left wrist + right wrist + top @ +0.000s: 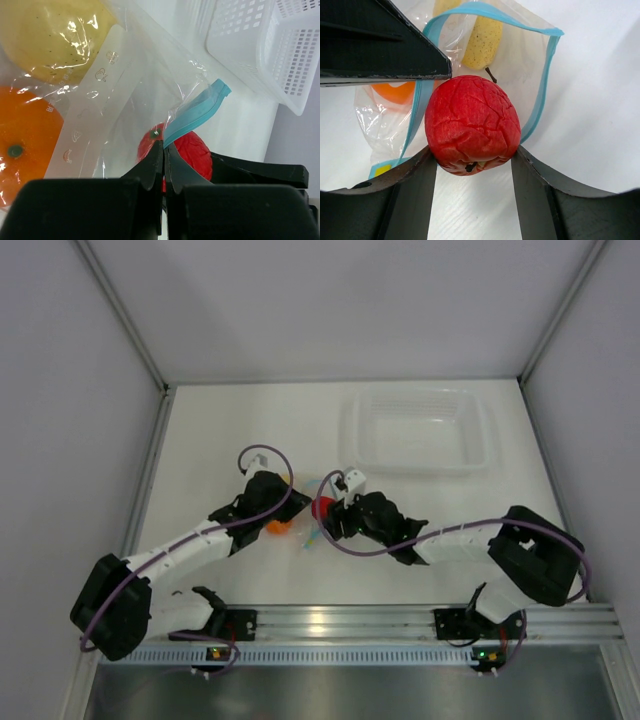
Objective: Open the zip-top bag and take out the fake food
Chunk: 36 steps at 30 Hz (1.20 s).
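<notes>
Pale grey walls (350, 300) stand on three sides of a smooth white bench (230, 430). A silver rail (330, 620) runs along the bench's near edge. A white basket (420, 468) sits at the back right. The bag (520, 55) lies in the middle of the bench, near the basket but not touching it. Its mouth, with the blue strip (197, 112), is open. The left claw (164, 159) is closed tight, pinching the bag's edge by the strip. The right claw (472, 152) squeezes the red fruit (470, 115) at the bag's mouth. The yellow pear (50, 35) and the orange fruit (25, 135) are inside the bag.
</notes>
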{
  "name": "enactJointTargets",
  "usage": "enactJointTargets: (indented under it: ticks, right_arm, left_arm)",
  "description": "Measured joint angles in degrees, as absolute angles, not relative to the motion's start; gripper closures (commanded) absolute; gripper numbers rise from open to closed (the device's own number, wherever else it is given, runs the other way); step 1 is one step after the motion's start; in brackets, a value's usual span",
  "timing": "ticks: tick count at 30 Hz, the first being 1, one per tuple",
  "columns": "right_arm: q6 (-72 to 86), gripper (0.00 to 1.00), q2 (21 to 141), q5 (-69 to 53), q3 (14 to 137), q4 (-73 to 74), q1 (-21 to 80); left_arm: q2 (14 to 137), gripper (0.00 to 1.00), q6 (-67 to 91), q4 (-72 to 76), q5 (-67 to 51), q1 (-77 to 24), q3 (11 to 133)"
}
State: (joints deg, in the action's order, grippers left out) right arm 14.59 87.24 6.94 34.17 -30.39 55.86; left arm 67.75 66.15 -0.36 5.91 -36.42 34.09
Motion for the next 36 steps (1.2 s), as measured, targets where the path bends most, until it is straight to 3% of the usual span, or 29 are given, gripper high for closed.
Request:
enactJointTargets:
  ticks: [9, 18, 27, 36]
  right_arm:
    - [14.7, 0.6, 77.5, 9.6, 31.9, -25.2, 55.9]
    - [14.7, 0.61, 64.6, 14.2, 38.0, -7.4, 55.0]
    - [15.0, 0.6, 62.9, 9.6, 50.3, 5.2, 35.4]
    - [13.5, 0.6, 78.1, 4.8, 61.7, 12.6, 20.4]
  left_arm:
    - [67.7, 1.0, 66.1, -0.4, 6.5, -36.4, 34.0]
    - [67.6, 1.0, 66.1, -0.4, 6.5, -36.4, 34.0]
    - [67.6, 1.0, 66.1, -0.4, 6.5, -36.4, 33.6]
    - [66.4, 1.0, 66.1, -0.4, 6.4, -36.4, 33.6]
